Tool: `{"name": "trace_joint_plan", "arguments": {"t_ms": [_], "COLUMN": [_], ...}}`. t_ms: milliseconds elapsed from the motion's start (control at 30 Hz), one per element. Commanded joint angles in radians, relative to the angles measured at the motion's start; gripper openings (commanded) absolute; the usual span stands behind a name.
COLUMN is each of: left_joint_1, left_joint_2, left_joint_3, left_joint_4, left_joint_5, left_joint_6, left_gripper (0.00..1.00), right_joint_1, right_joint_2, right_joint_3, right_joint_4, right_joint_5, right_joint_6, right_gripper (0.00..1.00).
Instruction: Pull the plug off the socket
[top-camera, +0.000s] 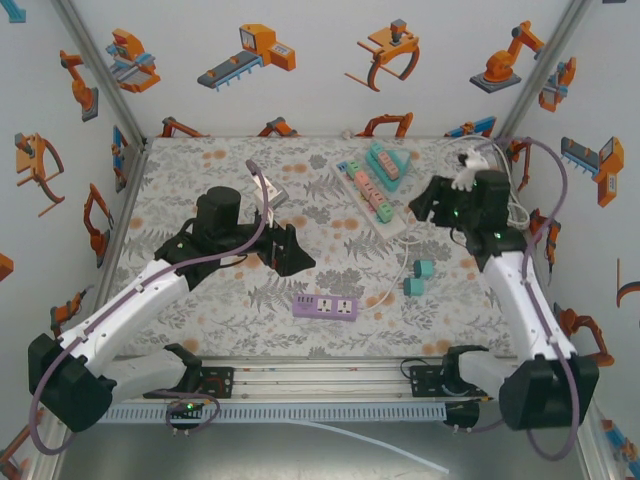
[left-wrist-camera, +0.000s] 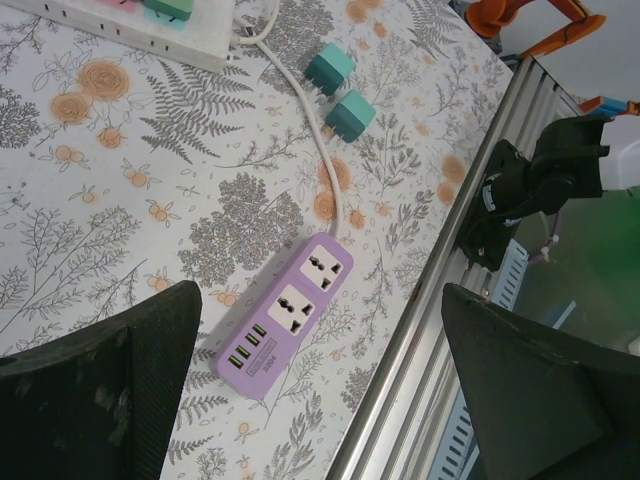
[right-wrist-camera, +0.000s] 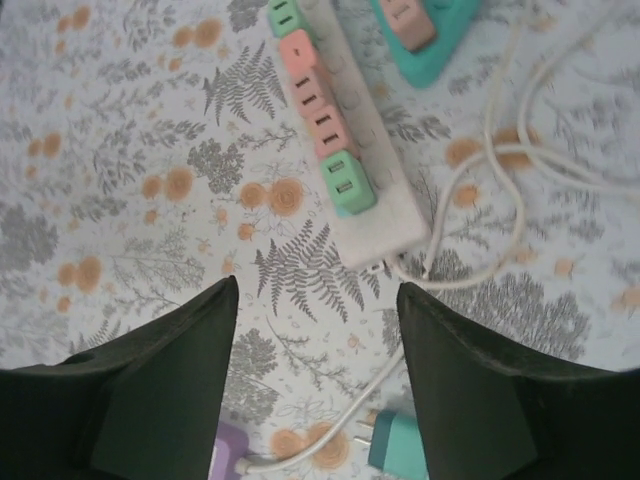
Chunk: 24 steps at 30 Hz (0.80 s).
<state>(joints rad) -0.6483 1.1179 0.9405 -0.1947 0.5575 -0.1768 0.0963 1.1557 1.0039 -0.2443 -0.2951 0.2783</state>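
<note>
**Approach stage, no grasp yet made.** The right gripper (right-wrist-camera: 315, 292) moved quickly with its jaws spread and nothing between them. The green plug (right-wrist-camera: 347, 183), seated in the end socket of the white power strip (right-wrist-camera: 385, 235), lay just ahead of its fingertips. A row of pink plugs (right-wrist-camera: 312, 90) ran farther ahead along the same strip. By this evidence the plug had not been gripped. The next move called for lowering the jaws astride the green plug, closing on its flanks and drawing it squarely away from the socket face. The strip appeared unrestrained and might have lifted with the plug. The left gripper (left-wrist-camera: 320, 300) was likewise spread and empty. A purple power strip (left-wrist-camera: 290, 315) with vacant sockets lay below, between its fingers, and loose teal plugs (left-wrist-camera: 350, 114) lay farther ahead. The work surface was a floral tablecloth (top-camera: 200, 190), enclosed on three sides by walls (top-camera: 250, 100) printed with orange robot-arm pictures.
</note>
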Motion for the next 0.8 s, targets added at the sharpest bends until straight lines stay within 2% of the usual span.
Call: {"name": "trace_joint_plan", "arguments": {"t_ms": [0, 33, 67, 100, 333, 433, 767], "left_joint_1": [-0.008, -0.008, -0.006, -0.006, -0.005, -0.005, 0.002], "left_joint_2": [-0.009, -0.010, -0.012, -0.014, -0.023, -0.026, -0.053], "left_joint_3": [0.024, 0.024, 0.025, 0.026, 0.021, 0.015, -0.003], "left_joint_4": [0.003, -0.001, -0.009, -0.012, -0.025, -0.023, -0.053], "left_joint_5": [-0.013, -0.018, -0.022, -0.027, -0.068, -0.084, -0.128], "left_joint_6": [0.030, 0.033, 0.037, 0.040, 0.052, 0.050, 0.056], "left_gripper": [0.97, 0.97, 0.97, 0.97, 0.97, 0.97, 0.97], "right_joint_1": [0.079, 0.100, 0.117, 0.135, 0.216, 0.226, 0.225], "right_joint_2": [0.170, 0.233, 0.286, 0.345, 0.715, 0.828, 1.016], "right_joint_3": [0.163, 0.219, 0.262, 0.310, 0.633, 0.716, 0.793], "right_joint_4": [-0.107, -0.127, -0.146, -0.169, -0.390, -0.436, -0.461], "right_joint_5": [0.101, 0.104, 0.111, 0.119, 0.232, 0.262, 0.271], "right_joint_6": [-0.191, -0.214, -0.231, -0.254, -0.351, -0.365, -0.422], "right_gripper": [0.66, 0.74, 0.95, 0.99, 0.99, 0.99, 0.99]}}
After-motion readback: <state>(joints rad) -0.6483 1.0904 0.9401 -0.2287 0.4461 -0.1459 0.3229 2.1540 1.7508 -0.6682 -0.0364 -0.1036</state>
